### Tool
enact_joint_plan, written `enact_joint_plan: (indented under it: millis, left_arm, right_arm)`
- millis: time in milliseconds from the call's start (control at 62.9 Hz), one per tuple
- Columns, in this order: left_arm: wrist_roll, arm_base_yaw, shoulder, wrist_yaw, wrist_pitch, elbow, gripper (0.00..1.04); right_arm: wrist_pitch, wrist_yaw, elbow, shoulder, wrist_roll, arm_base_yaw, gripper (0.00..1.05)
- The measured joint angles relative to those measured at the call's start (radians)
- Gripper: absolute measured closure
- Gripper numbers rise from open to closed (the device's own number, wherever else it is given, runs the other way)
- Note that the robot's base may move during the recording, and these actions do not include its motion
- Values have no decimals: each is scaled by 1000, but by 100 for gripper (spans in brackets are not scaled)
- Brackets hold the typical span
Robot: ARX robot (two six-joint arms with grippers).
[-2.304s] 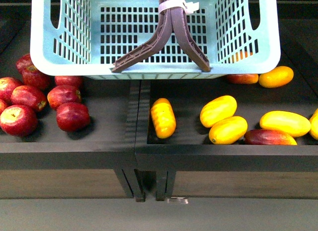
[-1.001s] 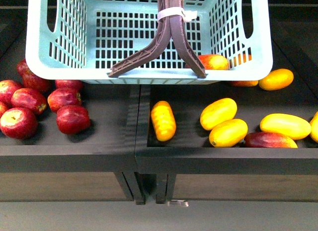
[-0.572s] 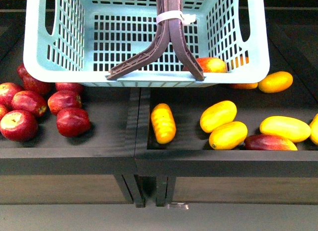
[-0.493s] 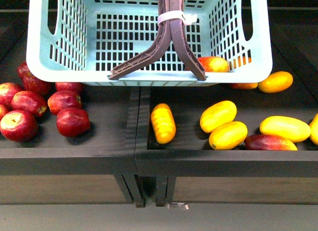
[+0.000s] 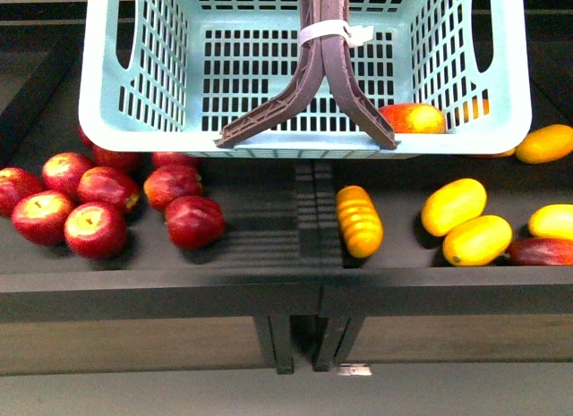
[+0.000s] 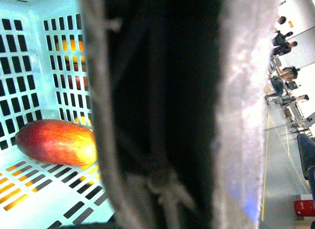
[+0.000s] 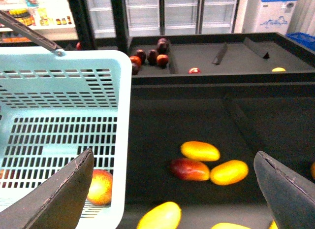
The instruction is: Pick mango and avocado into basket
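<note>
Basket [image 5: 107, 121] shifted right in view; mango [image 5: 414, 118] half-hidden behind handle [image 5: 358, 96].

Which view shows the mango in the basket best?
Left wrist view: the mango lies large and nearly whole on the basket floor. Front view shows it partly behind a handle; right wrist view catches only part, behind a gripper finger.

The front camera looks down at the light blue slotted plastic basket [image 5: 98, 112]; both wrist cameras see into it, left closest.
</note>
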Motion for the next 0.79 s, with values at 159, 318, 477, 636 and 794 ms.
enact_joint_plan:
  millis: [159,318,477,636,794]
  left_arm:
    - [-2,6,0,-19,0,0,92]
    - [3,15,0,-28,0,1,92]
    - [3,15,0,-23,0,1,92]
    - [-2,13,0,-11,0,1,92]
    - [0,13,0,-18,0,1,92]
  right_arm:
    - [0,-2,0,0,0,0,9]
    - [0,0,-1,0,0,0,9]
    - [1,-4,-1,0,0,2,9]
    - [1,-5,-2,-1,0,2,9]
    - [1,-3,-2,-1,0,2,9]
